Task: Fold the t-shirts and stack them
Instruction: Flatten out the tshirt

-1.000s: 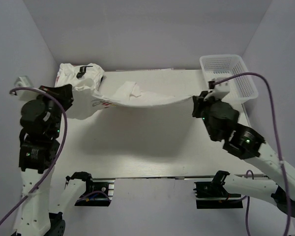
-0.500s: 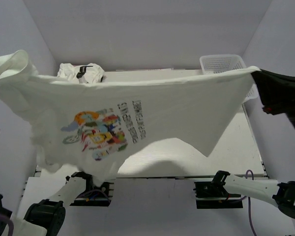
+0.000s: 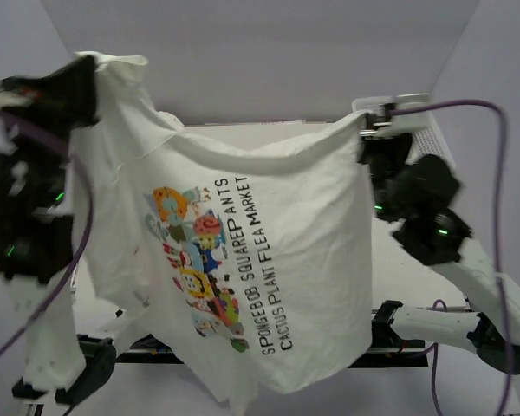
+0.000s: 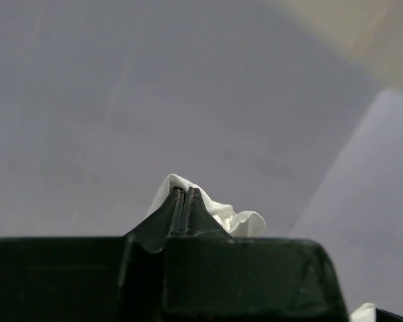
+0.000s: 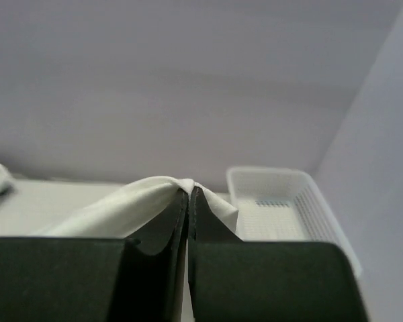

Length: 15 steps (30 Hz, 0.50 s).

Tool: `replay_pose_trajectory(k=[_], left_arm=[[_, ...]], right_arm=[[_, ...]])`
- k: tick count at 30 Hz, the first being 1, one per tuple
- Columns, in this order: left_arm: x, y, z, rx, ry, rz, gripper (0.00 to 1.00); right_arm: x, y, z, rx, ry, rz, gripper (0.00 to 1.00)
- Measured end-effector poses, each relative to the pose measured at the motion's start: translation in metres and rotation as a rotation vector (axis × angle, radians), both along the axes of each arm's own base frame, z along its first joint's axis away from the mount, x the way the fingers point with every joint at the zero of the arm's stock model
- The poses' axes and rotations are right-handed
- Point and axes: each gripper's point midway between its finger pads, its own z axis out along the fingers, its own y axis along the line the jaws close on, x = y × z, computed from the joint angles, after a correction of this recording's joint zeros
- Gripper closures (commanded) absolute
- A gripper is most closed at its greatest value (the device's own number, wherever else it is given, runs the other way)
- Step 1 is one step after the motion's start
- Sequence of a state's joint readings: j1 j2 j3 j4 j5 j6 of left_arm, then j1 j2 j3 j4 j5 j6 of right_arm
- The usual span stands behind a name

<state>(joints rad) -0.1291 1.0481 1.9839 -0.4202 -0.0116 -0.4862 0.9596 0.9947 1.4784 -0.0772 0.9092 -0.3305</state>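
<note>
Printed tee held up in the air, both grippers pinched on its top edge.

L gripper (image 3: 80,82) is clamped tight on one cloth corner, w/ a white tuft poking past the tips in L wrist cam. R gripper (image 3: 370,132) is likewise closed on the opposite top corner, w/ cloth draped over both fingers in R wrist cam. The t-shirt (image 3: 251,260) hangs spread btwn them above the table (image 5: 27,201). L side sits higher than R and the top edge sags btwn grips. Print faces top cam: cartoon graphic + dark lettering running sideways. Lower hem hangs free, low in frame. White mesh basket (image 5: 265,172) sits at far R table corner, just behind R gripper.
</note>
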Motion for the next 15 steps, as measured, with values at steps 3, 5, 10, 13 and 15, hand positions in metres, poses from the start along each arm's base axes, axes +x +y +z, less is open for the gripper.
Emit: replay_pose_trajectory(k=[3,5,10,13,15], left_arm=[[0.118,-0.011,-0.087,0.039,0.25,0.024,1.0],[0.184,-0.015,-0.16,0.064,0.424,0.047,1.0],[0.294,-0.018,-0.362,0.142,0.847,0.108,0.92],[0.341,-0.02,-0.45,0.203,1.0,0.12,0.43],[0.381,-0.025,-0.492,0.232,1.084,0.114,0.0]], right_arm=[[0.045,0.021,-0.061,-0.118,0.089,-0.115,1.0],[0.076,0.023,-0.098,-0.167,0.161,-0.173,1.0],[0.167,0.005,-0.186,-0.181,0.336,-0.25,1.0],[0.228,0.01,-0.269,-0.208,0.514,-0.208,0.9],[0.268,0.018,-0.328,-0.201,0.643,-0.167,0.56]])
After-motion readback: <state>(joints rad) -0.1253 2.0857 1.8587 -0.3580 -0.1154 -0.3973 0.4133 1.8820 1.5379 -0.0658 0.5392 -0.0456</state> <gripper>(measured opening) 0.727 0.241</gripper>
